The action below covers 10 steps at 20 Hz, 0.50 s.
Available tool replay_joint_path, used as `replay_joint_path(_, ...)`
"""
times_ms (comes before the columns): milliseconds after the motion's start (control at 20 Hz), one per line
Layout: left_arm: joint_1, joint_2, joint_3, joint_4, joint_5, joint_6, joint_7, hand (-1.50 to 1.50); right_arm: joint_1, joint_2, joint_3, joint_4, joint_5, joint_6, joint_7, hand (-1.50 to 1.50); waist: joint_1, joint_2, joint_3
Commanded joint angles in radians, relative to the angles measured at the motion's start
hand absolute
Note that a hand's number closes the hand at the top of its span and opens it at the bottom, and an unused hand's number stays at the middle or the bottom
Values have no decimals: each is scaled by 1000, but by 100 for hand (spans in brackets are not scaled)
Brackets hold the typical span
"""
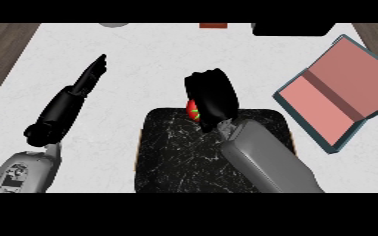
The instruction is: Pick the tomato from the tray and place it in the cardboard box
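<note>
Nearest us: black marbled tray (184,155) on white desk (148,60), our right forearm crossing it. At tray's far edge we see right robot hand (212,99), fingers curled round red tomato (193,109); only sliver of tomato shows at hand's left side. Left robot hand (87,77) lies left of tray, fingers straight, holding nothing. Right of tray, close by: box (332,95), pink inside, dark teal rim, flaps spread. Farthest: dark shapes at desk's far edge, too cut off to identify.
</note>
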Motion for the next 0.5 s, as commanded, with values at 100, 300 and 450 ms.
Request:
replay_joint_path(100, -8, -21, 19, 22, -17, -7, 7, 0, 4, -32, -50, -180, 41, 31, -20, 150, -14, -2, 0)
replay_joint_path(300, 37, 11, 38, 21, 8, -38, -37, 0, -55, 10, -193, -224, 65, -30, 156, 150, -12, -2, -1)
replay_joint_path(450, 41, 1, 30, -33, 8, -28, 9, 0, -74, 15, -295, -303, 60, -11, 271, 150, -13, -9, 0)
